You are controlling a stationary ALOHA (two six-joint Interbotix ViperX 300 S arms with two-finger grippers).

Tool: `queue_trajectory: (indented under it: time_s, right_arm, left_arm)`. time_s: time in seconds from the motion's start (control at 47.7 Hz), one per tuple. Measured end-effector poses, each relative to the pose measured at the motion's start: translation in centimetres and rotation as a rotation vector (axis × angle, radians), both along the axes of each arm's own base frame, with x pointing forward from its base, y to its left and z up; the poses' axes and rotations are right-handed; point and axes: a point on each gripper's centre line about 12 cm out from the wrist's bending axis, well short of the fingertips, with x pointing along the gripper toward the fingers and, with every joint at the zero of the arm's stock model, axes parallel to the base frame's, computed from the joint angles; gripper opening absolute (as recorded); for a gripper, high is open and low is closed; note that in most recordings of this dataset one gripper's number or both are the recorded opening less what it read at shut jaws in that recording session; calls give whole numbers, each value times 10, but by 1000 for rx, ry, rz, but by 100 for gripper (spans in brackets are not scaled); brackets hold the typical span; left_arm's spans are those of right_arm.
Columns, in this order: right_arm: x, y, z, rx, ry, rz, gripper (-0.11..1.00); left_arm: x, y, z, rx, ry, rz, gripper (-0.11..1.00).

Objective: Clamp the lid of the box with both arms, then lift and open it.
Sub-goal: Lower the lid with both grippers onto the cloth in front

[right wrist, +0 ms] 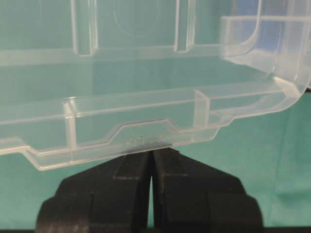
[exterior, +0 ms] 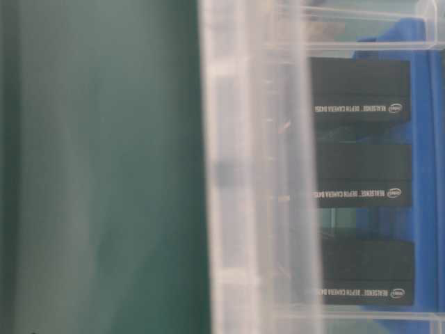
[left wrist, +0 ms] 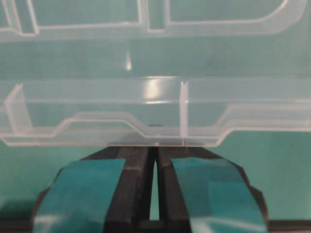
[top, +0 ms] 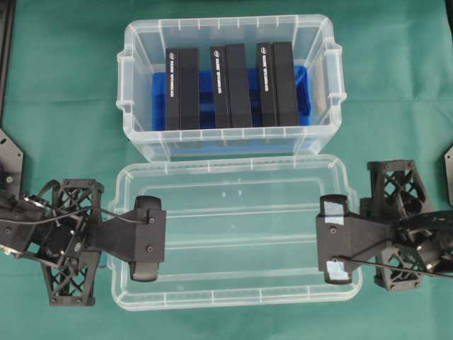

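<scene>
The flat clear plastic lid (top: 233,234) is held above the green cloth just in front of the deep clear plastic box (top: 230,85), already off it. The left gripper (left wrist: 154,148) and right gripper (right wrist: 150,151) are each clenched on a short end rim. To finish well, I judge both should set the lid down, let go together, then back straight outward

Even, bright light from above my arms; soft shadows. White glare streaks the flat clear plastic lid (left wrist: 150,90) at my left wrist. The table-level view is blurred, out of focus.
</scene>
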Motion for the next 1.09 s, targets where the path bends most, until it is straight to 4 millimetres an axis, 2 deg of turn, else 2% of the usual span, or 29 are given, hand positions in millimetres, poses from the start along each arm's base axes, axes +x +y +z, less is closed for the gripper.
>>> queue_trajectory:
  time_s: [0.545,0.859,1.09]
  right_arm:
    - [-2,5,-64,73,-42,38,0]
    - [1,-1,-104,108,-53,57,0]
    - [4,2,-122,137,-64,75,0]
  left_arm:
    - [0,-2,-73,-16,-3,43,1]
    - [4,-4,-95,-18,2,50,1]
    - [2,-3,-108,-13,11,50,1]
